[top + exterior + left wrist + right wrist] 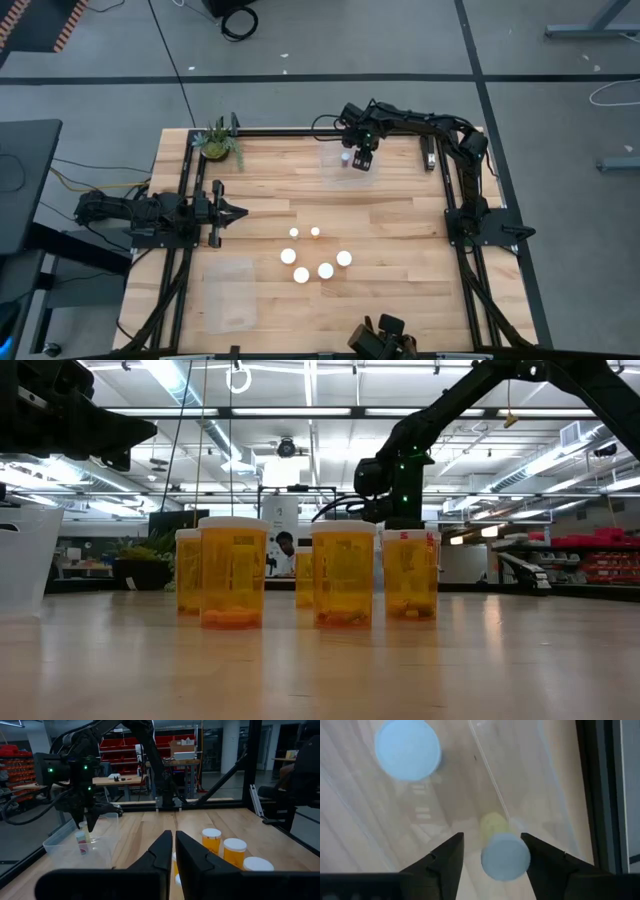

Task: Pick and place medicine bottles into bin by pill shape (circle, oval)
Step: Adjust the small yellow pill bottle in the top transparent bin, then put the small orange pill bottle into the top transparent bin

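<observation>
Medicine bottles, six orange plastic ones with white caps, stand upright in a cluster mid-worktop, long axes vertical. Two more sit in the clear plastic bin at the far edge: one small white-capped bottle lies directly below the right tool, seemingly upright, cap towards the camera. That tool's fingers are spread apart, gripping nothing. The left tool is closed and empty, at the worktop's left side.

Both arms are matte black, jointed, trailing black cables; green lights glow near the right end effector.
</observation>
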Tool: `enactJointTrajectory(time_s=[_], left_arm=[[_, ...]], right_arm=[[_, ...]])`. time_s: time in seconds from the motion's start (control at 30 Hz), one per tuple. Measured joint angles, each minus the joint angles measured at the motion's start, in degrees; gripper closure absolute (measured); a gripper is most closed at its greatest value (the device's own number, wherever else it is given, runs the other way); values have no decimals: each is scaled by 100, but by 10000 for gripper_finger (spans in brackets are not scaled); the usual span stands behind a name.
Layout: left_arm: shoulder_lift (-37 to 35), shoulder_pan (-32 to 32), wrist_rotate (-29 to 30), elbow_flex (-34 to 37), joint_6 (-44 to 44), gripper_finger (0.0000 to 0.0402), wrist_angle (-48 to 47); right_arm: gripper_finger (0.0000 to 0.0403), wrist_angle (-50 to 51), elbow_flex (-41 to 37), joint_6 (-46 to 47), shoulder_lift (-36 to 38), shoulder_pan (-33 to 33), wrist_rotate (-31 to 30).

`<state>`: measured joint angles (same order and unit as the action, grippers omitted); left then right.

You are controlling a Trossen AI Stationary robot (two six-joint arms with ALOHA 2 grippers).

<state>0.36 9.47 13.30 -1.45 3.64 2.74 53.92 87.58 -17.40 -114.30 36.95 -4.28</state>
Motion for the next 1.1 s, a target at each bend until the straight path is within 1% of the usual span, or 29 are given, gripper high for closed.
enactJointTrajectory(time_s=[0.23, 0.4, 0.5, 0.67, 0.8, 0.97, 1.1], left_arm=[[0, 0, 0, 0, 0, 372, 2], [0, 2, -2, 0, 1, 366, 2], [0, 1, -1, 0, 0, 368, 2], [0, 1, -2, 0, 1, 376, 2], [0, 2, 0, 0, 0, 373, 2], [0, 0, 0, 0, 0, 366, 2], [0, 1, -2, 0, 0, 369, 2]], right_arm=[[201, 183, 439, 92, 0, 0, -33], [201, 535, 906, 313, 0, -11, -315], [201, 709, 1177, 414, 0, -99, -261], [201, 737, 1469, 441, 7, -523, -210], [201, 715, 1644, 549, 7, -941, -186], [201, 579, 1699, 563, 7, -1563, -115], [201, 315, 1699, 603, 7, -2006, -115]])
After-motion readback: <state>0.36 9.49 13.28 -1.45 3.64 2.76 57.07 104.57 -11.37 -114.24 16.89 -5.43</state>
